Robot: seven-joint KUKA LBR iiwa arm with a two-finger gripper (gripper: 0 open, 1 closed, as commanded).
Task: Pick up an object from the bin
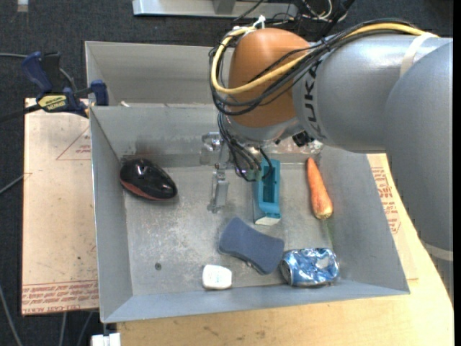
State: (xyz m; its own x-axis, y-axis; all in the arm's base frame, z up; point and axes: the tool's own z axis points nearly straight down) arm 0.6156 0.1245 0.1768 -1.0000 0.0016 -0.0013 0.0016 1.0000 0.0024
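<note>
Leftmost in the grey metal bin (108, 222) lies a black computer mouse with a red edge (148, 180), well to the left of the teal plastic tool (268, 190), which stands near the bin's middle. A small white rounded piece (216, 277) lies by the near wall, below and to the left of the teal tool. The gripper (218, 189) hangs just to the left of the teal tool, over bare floor between it and the mouse; whether it is spread or pressed together cannot be told, and nothing can be seen in its hold. A dark blue sponge (250, 245) lies just below the teal tool. A crumpled blue and silver drink can (310, 267) sits below and to its right. An orange carrot (318, 188) lies just right of the teal tool, roughly parallel to it.
</note>
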